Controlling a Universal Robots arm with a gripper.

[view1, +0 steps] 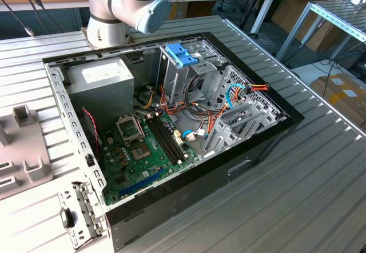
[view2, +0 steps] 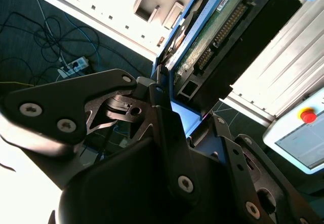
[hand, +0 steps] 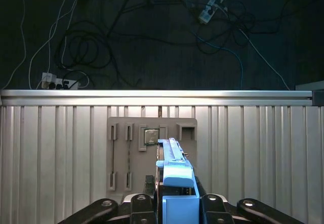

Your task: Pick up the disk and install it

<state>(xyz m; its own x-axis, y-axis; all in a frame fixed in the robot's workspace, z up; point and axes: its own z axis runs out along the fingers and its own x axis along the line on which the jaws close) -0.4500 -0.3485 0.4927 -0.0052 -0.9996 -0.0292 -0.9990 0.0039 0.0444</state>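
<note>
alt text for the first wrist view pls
The gripper holds the disk edge-on in its light-blue frame, over a ribbed metal table with a grey parts tray. Beyond the table edge, cables lie on a dark floor.

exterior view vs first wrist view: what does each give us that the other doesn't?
Exterior view: the open computer case with its motherboard, and the arm's grey joint. First wrist view: the gripper shut on the disk, held edge-on, plus floor cables past the table edge. Both: the ribbed metal table and, it seems, the grey fixture plate.
</note>
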